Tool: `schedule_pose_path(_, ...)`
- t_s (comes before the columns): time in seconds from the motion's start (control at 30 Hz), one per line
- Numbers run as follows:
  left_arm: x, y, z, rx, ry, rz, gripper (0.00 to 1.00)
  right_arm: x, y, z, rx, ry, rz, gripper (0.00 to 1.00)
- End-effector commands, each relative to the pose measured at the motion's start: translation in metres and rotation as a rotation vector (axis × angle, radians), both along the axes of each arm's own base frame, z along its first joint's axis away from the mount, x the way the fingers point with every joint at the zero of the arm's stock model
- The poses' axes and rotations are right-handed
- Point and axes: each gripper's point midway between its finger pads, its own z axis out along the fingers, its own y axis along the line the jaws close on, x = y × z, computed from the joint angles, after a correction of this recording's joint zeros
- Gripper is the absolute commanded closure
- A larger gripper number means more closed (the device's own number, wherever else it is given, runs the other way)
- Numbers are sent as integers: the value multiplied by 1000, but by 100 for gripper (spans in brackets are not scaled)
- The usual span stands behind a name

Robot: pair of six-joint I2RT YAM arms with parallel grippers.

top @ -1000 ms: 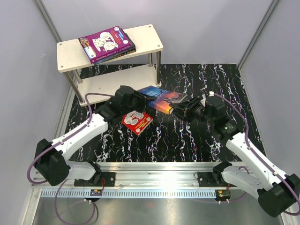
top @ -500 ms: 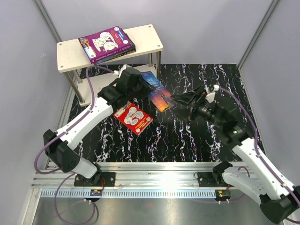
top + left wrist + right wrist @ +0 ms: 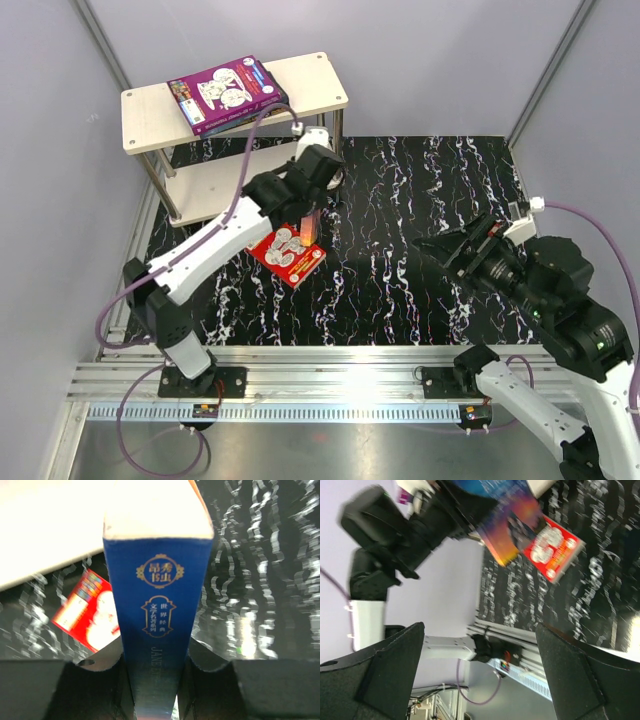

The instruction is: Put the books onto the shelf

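Observation:
My left gripper [image 3: 312,205] is shut on the blue book [image 3: 308,228], holding it on edge above the mat, just in front of the shelf [image 3: 320,80]. In the left wrist view the blue spine [image 3: 157,610] stands upright between the jaws of the left gripper [image 3: 156,680]. The red book [image 3: 288,252] lies flat on the mat below it. The purple book [image 3: 228,93] rests on the shelf's top board, on a dark book of which only an edge shows. My right gripper [image 3: 452,250] hangs open and empty, off to the right. From its wrist I see the blue book [image 3: 512,522] and the red book [image 3: 552,550].
The lower board of the shelf [image 3: 215,190] sits left of my left gripper. A silver post [image 3: 337,130] of the shelf stands just behind it. The black marbled mat [image 3: 420,190] covers the table. Grey walls close in both sides, and a metal rail [image 3: 330,385] runs along the near edge.
The right gripper let go of the blue book, opened wide and drew back to the right. The left arm carried the book up toward the shelf and turned it on edge.

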Motion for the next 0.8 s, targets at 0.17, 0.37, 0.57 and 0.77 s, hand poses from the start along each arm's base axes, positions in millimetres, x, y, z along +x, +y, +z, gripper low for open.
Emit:
schedule_pose_path(0.17,59,7,53,171,-343,149,100,-9,-21,-60,-120,175,-83,0)
schedule_pose_path(0.37,74,22,46,113,-466,293,100,-10,-26,-81,-142,244,-111,0)
schedule_pose_path(0.57,85,24,51,-24,-604,356,100,-2,-17,-105,-136,312,-109,0)
schedule_pose_path(0.77,97,26,64,-102,-796,349,100,3,-7,-126,-142,374,-85,0)
